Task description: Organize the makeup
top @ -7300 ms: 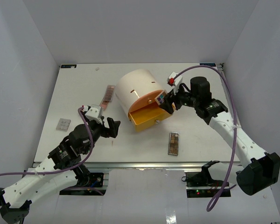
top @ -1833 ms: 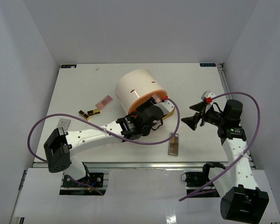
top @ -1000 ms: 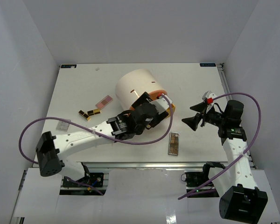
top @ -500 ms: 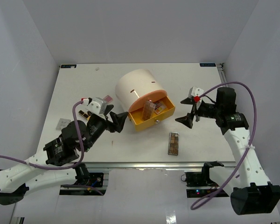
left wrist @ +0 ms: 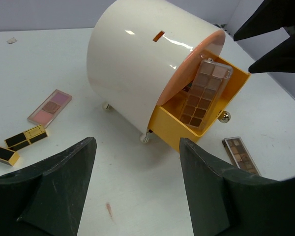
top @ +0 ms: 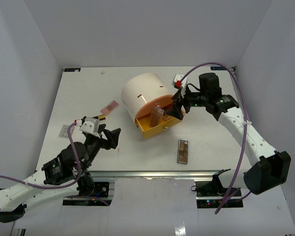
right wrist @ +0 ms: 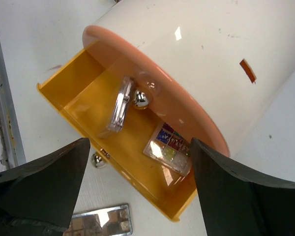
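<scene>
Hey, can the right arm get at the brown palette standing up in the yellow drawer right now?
Probably yes. The right gripper hangs open right by the pulled-out yellow drawer, and the brown palette leans there on end, its top exposed. Only the cylinder stands close behind it.

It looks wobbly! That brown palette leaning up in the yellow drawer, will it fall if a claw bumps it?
Probably: the brown palette stands on edge in the yellow drawer, so a nudge likely tips it flat. It looks stiff and thin, so it shouldn't bend.

Leaning palette (top: pixel 158 116) in drawer (top: pixel 148 131); loose palette (top: pixel 183 150) before it.
</scene>
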